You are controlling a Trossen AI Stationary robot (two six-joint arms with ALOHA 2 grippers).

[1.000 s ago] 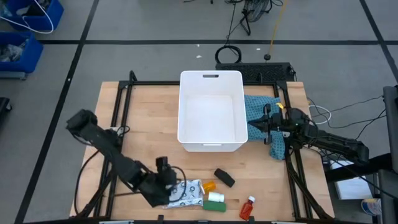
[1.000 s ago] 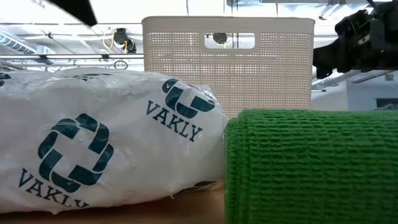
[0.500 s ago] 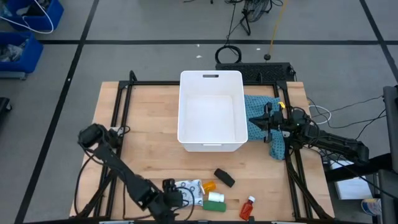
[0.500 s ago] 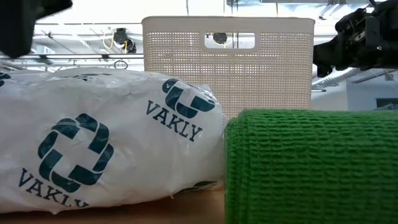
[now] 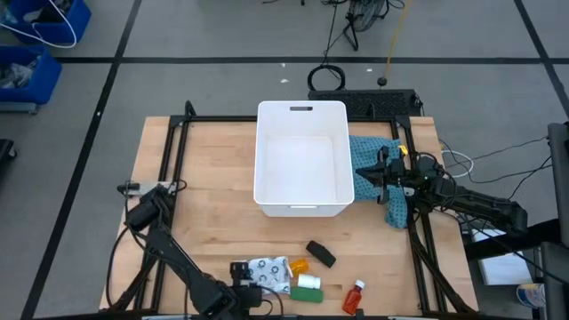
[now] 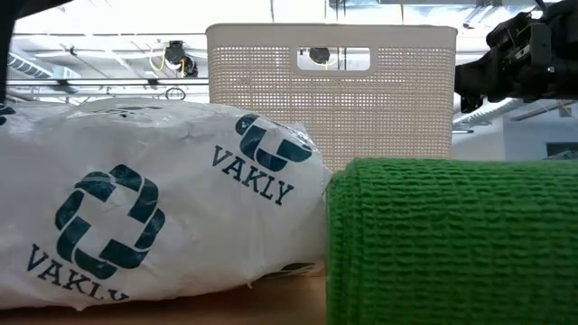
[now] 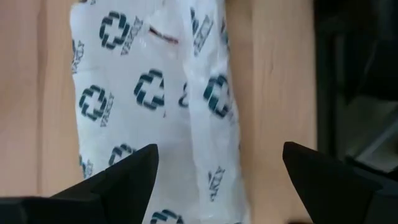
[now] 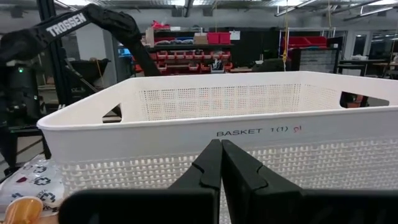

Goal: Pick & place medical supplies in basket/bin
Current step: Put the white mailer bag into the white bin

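The white dark-patterned packet (image 5: 271, 274) lies flat on the table near its near edge and fills the low view's left (image 6: 153, 199). My left gripper (image 5: 251, 284) is open over the packet's left end. In the left wrist view (image 7: 217, 186) its left finger is over the packet (image 7: 155, 106) and its right finger over bare wood beside it. Right of the packet lie the orange bottle (image 5: 300, 266), the rolled green cloth, the white bottle, the black oblong piece (image 5: 321, 253) and the red white-capped bottle (image 5: 355, 296). The white tub (image 5: 301, 204) stands mid-table. My right gripper (image 5: 367, 178) is shut, beside the tub's right wall.
A teal-blue cloth (image 5: 373, 160) lies under my right gripper, right of the tub. Black frame rails (image 5: 169, 160) run along the table's left and right sides. Blue bins (image 5: 36, 44) stand on the floor at the far left. Bare wood lies left of the tub.
My left arm has swung toward the table's near edge, and its gripper has gone a little toward the near edge beside the packet. The packet and the other items have stayed where they were.
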